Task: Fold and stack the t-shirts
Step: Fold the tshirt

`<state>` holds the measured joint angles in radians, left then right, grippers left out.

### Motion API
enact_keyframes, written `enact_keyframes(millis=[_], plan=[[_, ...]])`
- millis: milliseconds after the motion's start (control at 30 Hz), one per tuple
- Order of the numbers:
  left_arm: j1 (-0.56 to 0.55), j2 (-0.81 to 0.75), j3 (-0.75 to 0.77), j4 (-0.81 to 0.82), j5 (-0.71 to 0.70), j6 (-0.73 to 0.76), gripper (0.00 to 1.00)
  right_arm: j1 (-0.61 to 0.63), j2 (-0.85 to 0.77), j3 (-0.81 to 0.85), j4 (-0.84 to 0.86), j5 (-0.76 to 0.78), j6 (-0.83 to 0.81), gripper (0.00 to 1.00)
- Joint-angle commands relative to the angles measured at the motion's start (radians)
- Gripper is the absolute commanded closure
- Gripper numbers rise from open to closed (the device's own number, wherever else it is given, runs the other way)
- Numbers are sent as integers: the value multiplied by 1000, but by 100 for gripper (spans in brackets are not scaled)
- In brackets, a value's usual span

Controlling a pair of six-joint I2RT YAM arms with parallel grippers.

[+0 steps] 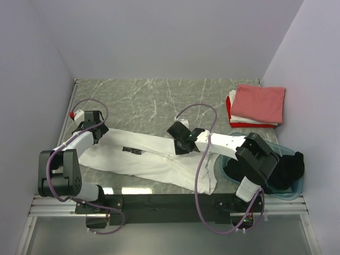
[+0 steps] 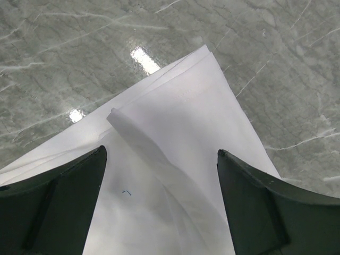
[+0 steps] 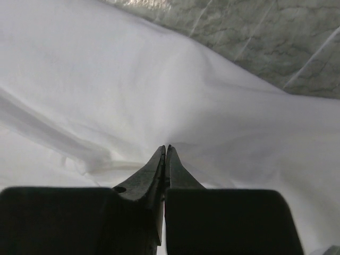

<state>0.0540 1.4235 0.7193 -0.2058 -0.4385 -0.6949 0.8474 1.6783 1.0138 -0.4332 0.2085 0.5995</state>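
A large white t-shirt (image 1: 143, 159) lies folded into a long band across the near half of the table, with a small dark patch (image 1: 133, 151) showing on it. My left gripper (image 1: 101, 134) hangs open over the band's left end; in the left wrist view its fingers straddle the layered white cloth (image 2: 196, 106) around the gripper's middle (image 2: 162, 151) without touching it. My right gripper (image 1: 178, 142) is down on the middle of the band. In the right wrist view its jaws (image 3: 166, 147) are shut, and the white cloth (image 3: 133, 79) puckers toward the tips.
A folded stack stands at the back right: a salmon-pink shirt (image 1: 258, 102) on top, red (image 1: 229, 110) and white layers under it. A translucent teal tub (image 1: 289, 151) at the near right holds a black shirt (image 1: 288, 169). Grey marble table (image 1: 159, 95) lies behind the band.
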Motion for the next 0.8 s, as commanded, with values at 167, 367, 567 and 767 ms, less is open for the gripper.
enact_keyframes(millis=[167,367,567,767], plan=[[3,-37,-11,34,1,12,10,114,-66,8,-97,100,106,100],[3,-47,-15,45,11,15,10,194,-57,23,-183,167,190,100],[3,-52,-20,52,18,17,10,283,-63,34,-233,183,247,75],[3,-49,-20,55,20,18,10,369,-65,84,-294,189,287,43]])
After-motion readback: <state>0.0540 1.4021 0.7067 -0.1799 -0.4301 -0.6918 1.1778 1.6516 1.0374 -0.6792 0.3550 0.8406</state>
